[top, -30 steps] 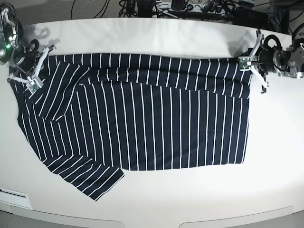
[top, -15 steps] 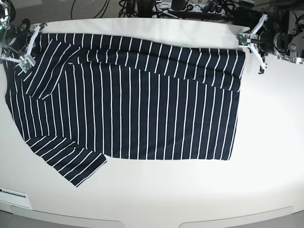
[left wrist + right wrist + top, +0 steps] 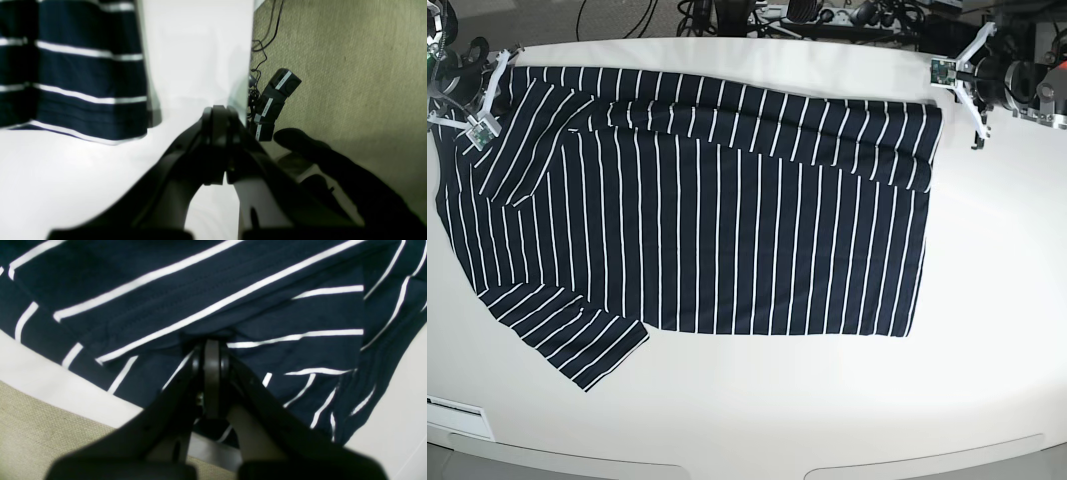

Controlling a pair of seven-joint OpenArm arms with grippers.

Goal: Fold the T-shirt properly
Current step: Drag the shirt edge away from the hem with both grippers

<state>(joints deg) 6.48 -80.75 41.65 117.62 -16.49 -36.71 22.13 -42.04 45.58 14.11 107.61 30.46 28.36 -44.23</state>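
- Table (image 3: 997, 300): white, smooth work surface beneath the garment. Expect low friction; a one-sided pull is likely to slide the whole garment rather than straighten it.
- T-shirt (image 3: 737, 240): dark, white-striped, lying across the middle and the robot's right side of the table. The cloth appears light, soft and limp, with no stiffness to hold a crease. It is not fragile, but wrinkles easily. Guide it with two separated grips and moderate tension.
- Upper band (image 3: 757, 105): a folded strip along the far edge, uneven and more bunched toward the robot's right. Take hold at its two outer corners, catching all layers; a shallow pinch may lift the top layer only.
- Sleeve (image 3: 567, 335): projects at an angle from the near edge, on the robot's right. Judged step: level the band first, then tuck this part inward. Grip it near its outer hem.
- Right gripper (image 3: 212, 345): fingers together, apparently clamped on a bunched fold of the cloth. Pulling from here may deepen the creases.
- Left gripper (image 3: 218, 111): fingers together, nothing between them, just beside the band's far corner. Part the fingers before approaching that corner for a grip.
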